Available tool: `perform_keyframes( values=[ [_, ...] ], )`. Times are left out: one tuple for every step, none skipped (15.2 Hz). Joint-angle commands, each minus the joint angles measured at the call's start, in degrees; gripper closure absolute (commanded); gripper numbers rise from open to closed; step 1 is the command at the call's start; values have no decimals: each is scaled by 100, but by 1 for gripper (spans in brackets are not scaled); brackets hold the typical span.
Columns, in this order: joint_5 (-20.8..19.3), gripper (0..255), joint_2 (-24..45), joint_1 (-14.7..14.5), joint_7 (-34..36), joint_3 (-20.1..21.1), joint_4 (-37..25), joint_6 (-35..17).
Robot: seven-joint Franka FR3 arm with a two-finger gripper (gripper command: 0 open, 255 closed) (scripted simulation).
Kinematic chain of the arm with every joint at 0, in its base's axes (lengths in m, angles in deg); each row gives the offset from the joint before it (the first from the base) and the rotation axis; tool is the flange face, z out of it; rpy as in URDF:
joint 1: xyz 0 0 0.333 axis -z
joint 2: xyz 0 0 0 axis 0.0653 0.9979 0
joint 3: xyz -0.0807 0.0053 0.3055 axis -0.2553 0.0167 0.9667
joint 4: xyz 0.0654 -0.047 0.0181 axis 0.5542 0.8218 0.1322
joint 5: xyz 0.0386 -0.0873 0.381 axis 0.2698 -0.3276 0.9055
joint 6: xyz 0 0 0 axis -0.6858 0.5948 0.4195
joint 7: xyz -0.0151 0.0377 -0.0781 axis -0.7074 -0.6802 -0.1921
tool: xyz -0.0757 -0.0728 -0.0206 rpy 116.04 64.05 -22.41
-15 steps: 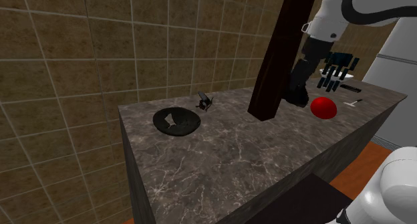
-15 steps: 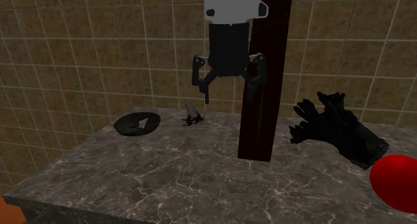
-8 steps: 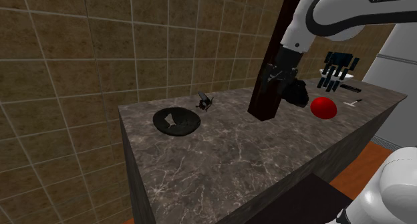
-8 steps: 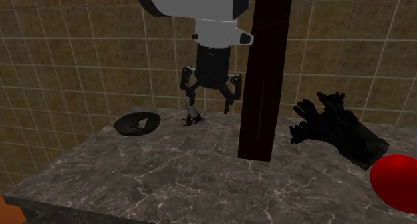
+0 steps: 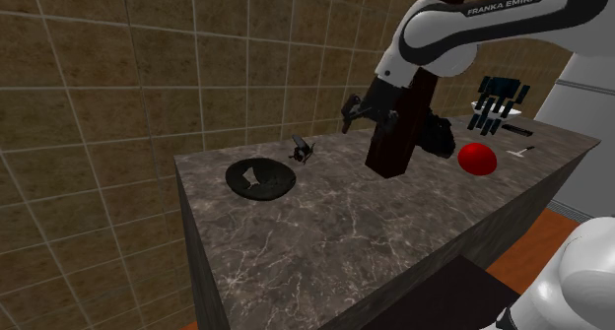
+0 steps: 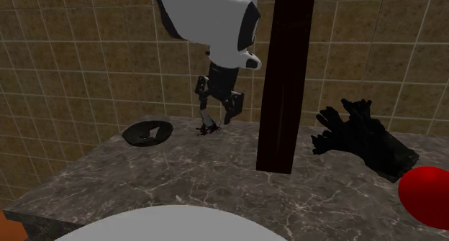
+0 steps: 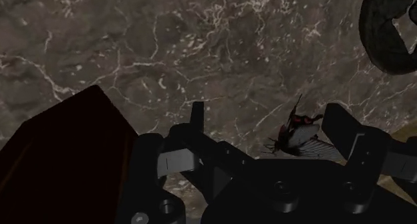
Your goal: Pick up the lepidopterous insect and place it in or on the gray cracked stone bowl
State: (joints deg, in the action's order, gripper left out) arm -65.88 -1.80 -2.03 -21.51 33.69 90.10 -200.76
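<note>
The butterfly (image 7: 297, 136) is sitting on the bench (image 7: 167, 49) below the gripper (image 7: 267, 119), off-centre between its open, empty fingers. The arm is working on the approach, so the next move is calling for a centred descent and a gentle close. The dark bowl (image 7: 382, 35) is lying beyond the butterfly.

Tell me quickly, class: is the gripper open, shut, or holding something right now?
Gripper: open, jaws apart, holding nothing; the insect sits unheld on the counter.
</note>
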Motion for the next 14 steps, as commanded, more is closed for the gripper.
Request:
perform_keyframes(
  values=[
    [232,0,355,20,352,14,-144,-312],
    [341,0,546,26,520,21,-248,-449],
    [450,0,738,31,683,26,-357,-584],
    [559,0,929,36,843,28,-471,-715],
    [668,0,1121,41,998,28,-590,-842],
    [777,0,1312,47,1149,27,-713,-967],
    [887,0,1504,52,1297,23,-841,-1087],
    [997,0,1695,58,1442,18,-973,-1204],
    [1108,0,1885,65,1583,12,-1109,-1317],
    [1143,0,1944,67,1626,10,-1152,-1352],
    [1157,0,1992,55,1617,21,-1142,-1414],
    [1171,0,2042,43,1609,32,-1133,-1476],
    [1186,0,2093,31,1600,44,-1126,-1538],
    [1201,0,2144,20,1591,55,-1120,-1599]
  ],
)
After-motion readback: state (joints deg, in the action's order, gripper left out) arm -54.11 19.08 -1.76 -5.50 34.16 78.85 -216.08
